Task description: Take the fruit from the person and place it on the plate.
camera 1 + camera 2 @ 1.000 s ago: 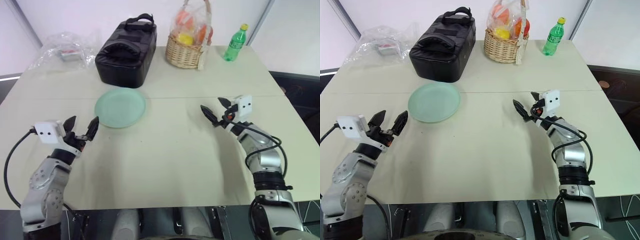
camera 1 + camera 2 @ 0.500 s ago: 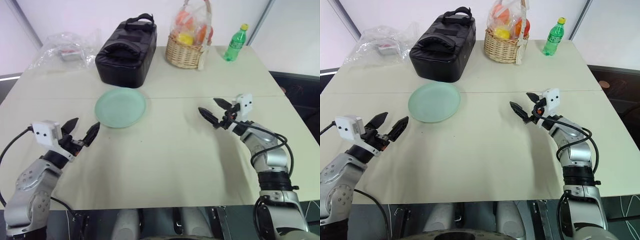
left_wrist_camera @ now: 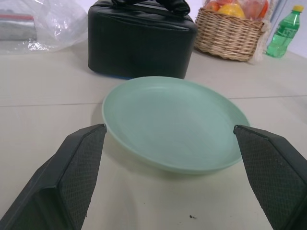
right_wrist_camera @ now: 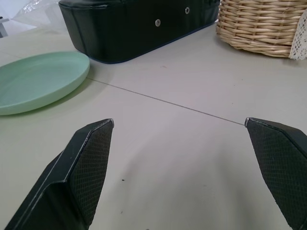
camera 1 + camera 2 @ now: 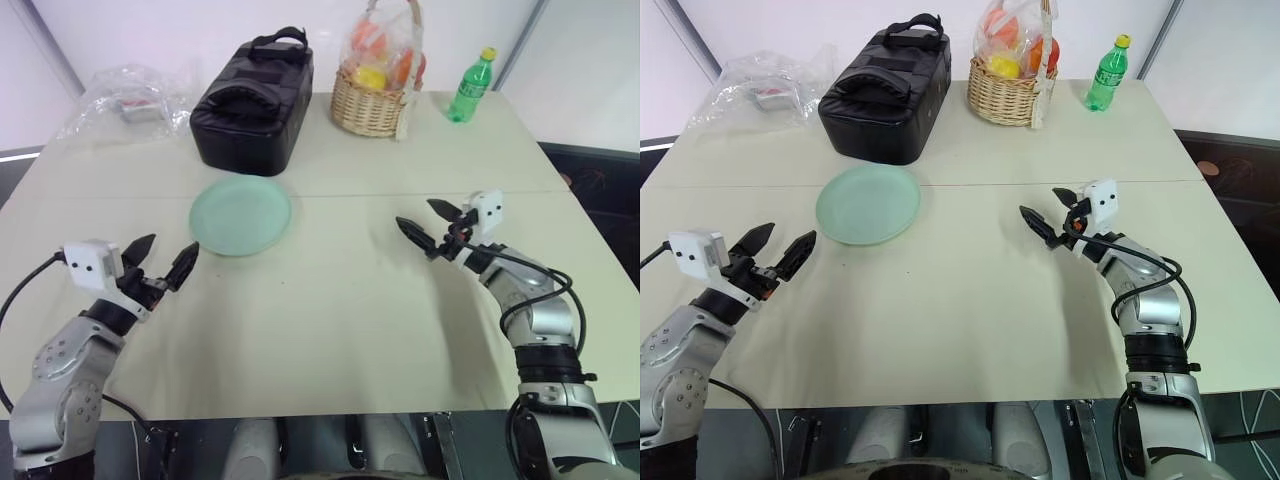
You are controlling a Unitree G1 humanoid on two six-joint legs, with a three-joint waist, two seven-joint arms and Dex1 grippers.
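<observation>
The pale mint-green plate (image 5: 241,215) lies empty on the beige table, in front of a black bag. My left gripper (image 5: 163,261) hovers open near the table's left front, pointing toward the plate (image 3: 172,122), nothing between its fingers. On the right, my right gripper (image 5: 428,224) is open too, pointing left over bare tabletop, with the plate (image 4: 38,79) off to its side. The fruit and the person are out of view.
A black bag (image 5: 252,95) stands behind the plate. A wicker basket (image 5: 376,100) with wrapped orange and yellow fruits and a green bottle (image 5: 471,88) stand at the back right. A crumpled clear plastic bag (image 5: 128,97) lies at the back left.
The left arm shifted slightly outward to the left and its gripper stayed at about the same height; the right gripper edged slightly left. Both stayed open.
</observation>
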